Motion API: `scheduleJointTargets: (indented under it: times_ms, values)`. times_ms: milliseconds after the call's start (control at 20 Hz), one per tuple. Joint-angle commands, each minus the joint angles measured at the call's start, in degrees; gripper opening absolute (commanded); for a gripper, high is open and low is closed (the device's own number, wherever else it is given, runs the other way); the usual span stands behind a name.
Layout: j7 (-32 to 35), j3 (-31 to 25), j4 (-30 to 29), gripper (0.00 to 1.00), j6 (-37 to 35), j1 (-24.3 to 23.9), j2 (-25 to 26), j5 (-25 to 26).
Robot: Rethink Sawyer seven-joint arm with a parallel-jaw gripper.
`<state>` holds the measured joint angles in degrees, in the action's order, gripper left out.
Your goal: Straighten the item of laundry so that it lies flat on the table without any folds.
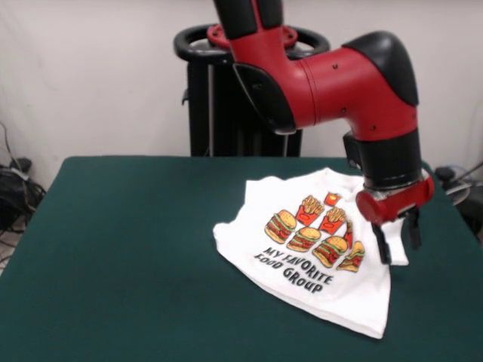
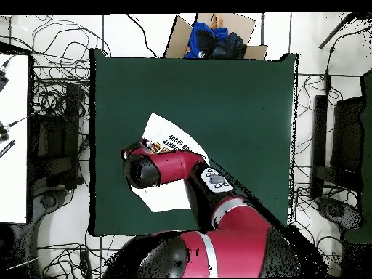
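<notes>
Fingers point(image 1: 395, 241) hang apart, two black prongs pointing down over the T-shirt point(image 1: 309, 249) edge beside the print, nothing pinched; likely lining up on the bunched sleeve there to tug it out. Shirt lies print-up, skewed, on the green desk point(image 1: 136, 249). Arm point(image 1: 339, 83) elbows over the shirt, wrist vertical.

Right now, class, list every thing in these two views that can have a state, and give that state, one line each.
T-shirt: print side up, spread out but skewed on the table, its edge by the gripper looks folded.
Gripper: open, fingers pointing down at the shirt's edge; whether they touch the cloth I cannot tell.
Table: green top, bearing the shirt.
Cardboard box: open, dark and blue things inside.
</notes>
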<state>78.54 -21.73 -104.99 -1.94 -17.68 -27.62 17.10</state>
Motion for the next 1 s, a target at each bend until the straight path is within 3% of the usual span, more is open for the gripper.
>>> scheduleJointTargets:
  times_ms: [50, 450, 1000]
  values:
    - [9.7, -3.9, 1.1, 1.0, -2.6, 1.0, 1.0, -2.5]
    - [9.7, -1.8, 2.5, 1.0, -6.3, 2.3, 2.5, -4.0]
    - [9.0, -0.3, 3.4, 1.0, -5.3, 2.1, 5.6, -3.5]
